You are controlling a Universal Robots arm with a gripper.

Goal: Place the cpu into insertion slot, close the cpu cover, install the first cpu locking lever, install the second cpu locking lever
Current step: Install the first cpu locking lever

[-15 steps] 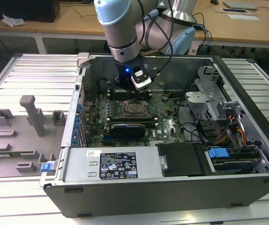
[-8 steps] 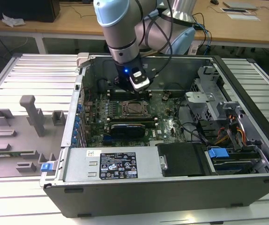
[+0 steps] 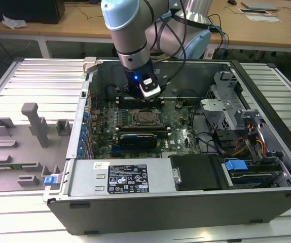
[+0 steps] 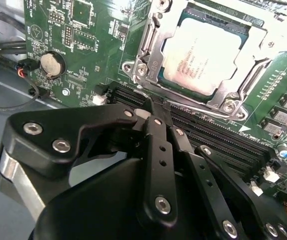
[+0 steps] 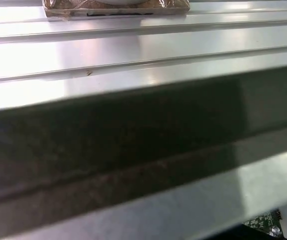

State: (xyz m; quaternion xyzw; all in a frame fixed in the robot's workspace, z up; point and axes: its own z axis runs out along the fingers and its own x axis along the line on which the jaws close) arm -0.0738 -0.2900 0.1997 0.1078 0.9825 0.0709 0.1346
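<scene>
The cpu (image 4: 208,50) lies flat in the insertion slot (image 3: 144,117), its silver top facing up. The cpu cover (image 4: 156,57) is down around it, framing the chip in its square window. A thin metal locking lever (image 4: 203,106) runs along the socket edge nearest my gripper. In the second wrist view my gripper (image 4: 152,104) is shut, its black fingertips pressed together right at that lever. I cannot tell whether they pinch it. In the exterior view my gripper (image 3: 135,96) hangs inside the case just behind the socket.
Long black memory slots (image 4: 208,130) lie between the gripper and the socket. A coin battery (image 4: 52,64) sits on the green board. A black card (image 3: 140,137), the power supply (image 3: 130,177) and drive cage (image 3: 226,109) crowd the case. A grey fixture tray (image 3: 24,147) lies outside, at the exterior view's left.
</scene>
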